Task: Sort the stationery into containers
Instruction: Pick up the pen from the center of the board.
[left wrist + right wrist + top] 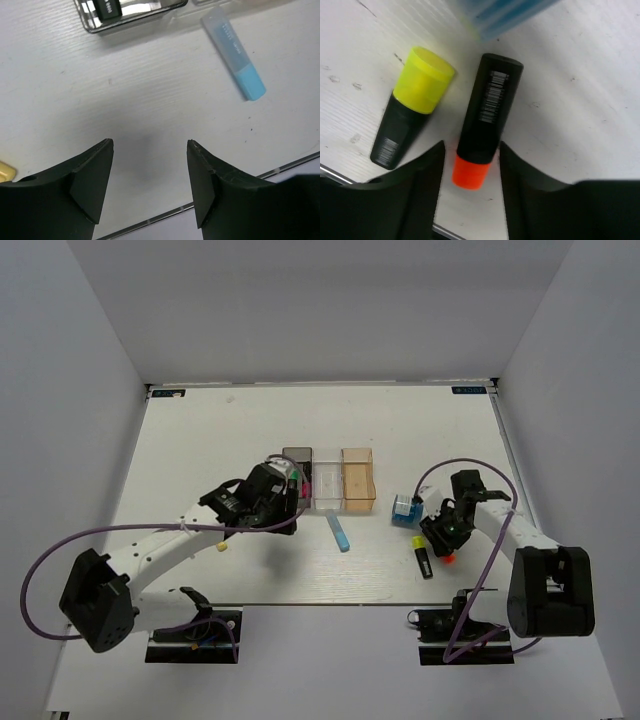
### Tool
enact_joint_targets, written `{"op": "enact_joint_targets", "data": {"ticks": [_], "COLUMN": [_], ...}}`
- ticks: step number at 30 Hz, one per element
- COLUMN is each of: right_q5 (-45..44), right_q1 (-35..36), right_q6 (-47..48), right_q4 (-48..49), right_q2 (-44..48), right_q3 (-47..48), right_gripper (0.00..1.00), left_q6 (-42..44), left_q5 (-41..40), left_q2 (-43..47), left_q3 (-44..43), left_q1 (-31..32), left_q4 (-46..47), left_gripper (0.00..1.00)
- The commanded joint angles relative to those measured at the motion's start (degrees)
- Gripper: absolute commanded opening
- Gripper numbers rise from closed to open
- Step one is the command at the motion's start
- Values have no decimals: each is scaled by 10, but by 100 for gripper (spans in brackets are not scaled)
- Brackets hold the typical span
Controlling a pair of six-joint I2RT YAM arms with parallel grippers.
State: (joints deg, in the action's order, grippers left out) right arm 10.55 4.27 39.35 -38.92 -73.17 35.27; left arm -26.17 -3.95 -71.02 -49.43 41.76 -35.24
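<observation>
The three joined containers stand mid-table: dark grey bin, clear bin, orange-tan bin. My left gripper hovers just in front of the dark grey bin, open and empty; a black highlighter lies in that bin. A light blue stick lies to its right. My right gripper is open, its jaws either side of the orange-capped highlighter. A yellow-capped highlighter lies beside it. A blue block sits just beyond.
A pale yellow object lies left of the left gripper, at the left wrist view's edge. The table's front edge runs close behind both grippers. Purple cables loop from each arm. White walls enclose the table on three sides.
</observation>
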Motion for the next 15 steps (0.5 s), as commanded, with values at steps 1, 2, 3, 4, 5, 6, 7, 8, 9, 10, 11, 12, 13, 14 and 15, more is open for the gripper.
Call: {"op": "enact_joint_targets", "data": {"ticks": [1, 2, 3, 4, 5, 6, 7, 8, 9, 10, 11, 12, 13, 14, 15], "right_q5": [-18, -21, -27, -28, -31, -32, -34, -33, -33, -22, -17, 4, 29, 58, 73], "right_q1": [0, 0, -1, -1, -1, -3, -1, -1, -1, -1, 0, -1, 0, 1, 2], "right_q6": [12, 13, 12, 13, 13, 14, 14, 14, 14, 17, 17, 20, 24, 26, 34], "right_q4": [59, 59, 60, 65, 64, 65, 63, 54, 44, 23, -5, -23, -40, -102, -123], "right_q2": [-44, -51, -51, -50, -49, -45, -40, -37, -17, -9, 20, 31, 42, 48, 73], "right_q3": [-28, -32, -36, -40, -45, -45, -44, -40, -38, -35, -13, -1, 44, 63, 83], "right_gripper": [46, 40, 27, 18, 8, 0, 0, 0, 0, 0, 0, 0, 0, 0, 0], "left_q6": [1, 1, 0, -1, -9, -12, -17, -26, -33, -35, -40, -41, -42, -43, -42], "left_q5": [-32, -33, -33, -33, -30, -24, -17, -10, -7, -5, -4, -4, -6, -10, -12], "left_q2": [46, 54, 62, 77, 82, 87, 101, 107, 110, 122, 127, 134, 136, 150, 154], "left_q3": [8, 11, 13, 24, 28, 41, 53, 58, 69, 77, 81, 84, 87, 93, 96], "left_q1": [0, 1, 1, 1, 1, 2, 3, 2, 3, 3, 5, 6, 6, 6, 7], "left_q4": [-9, -17, -21, -21, -21, -14, -9, -5, -4, 3, 2, -3, -3, -4, -10], "left_gripper": [71, 71, 71, 71, 71, 71, 71, 71, 71, 71, 71, 71, 71, 71, 71]}}
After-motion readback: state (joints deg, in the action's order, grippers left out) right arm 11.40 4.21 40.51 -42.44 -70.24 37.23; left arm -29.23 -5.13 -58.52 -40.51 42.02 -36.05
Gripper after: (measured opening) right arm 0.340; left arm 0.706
